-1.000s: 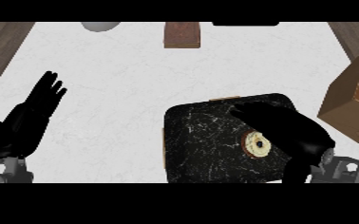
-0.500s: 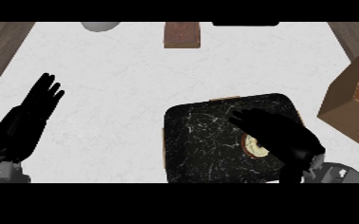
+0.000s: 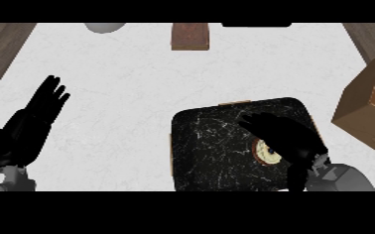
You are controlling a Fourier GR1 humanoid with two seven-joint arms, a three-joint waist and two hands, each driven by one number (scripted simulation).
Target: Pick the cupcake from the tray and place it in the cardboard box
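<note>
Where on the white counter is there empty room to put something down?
The widest bare patch is mid-counter, between the resting left hand, the brown block at the back and the dark tray. It is crowded on the right: the right hand covers the cupcake on the tray, with the cardboard box close beside.

A pale marbled counter [image 3: 147,79] with what seem brown wooden edges [image 3: 13,39].
</note>
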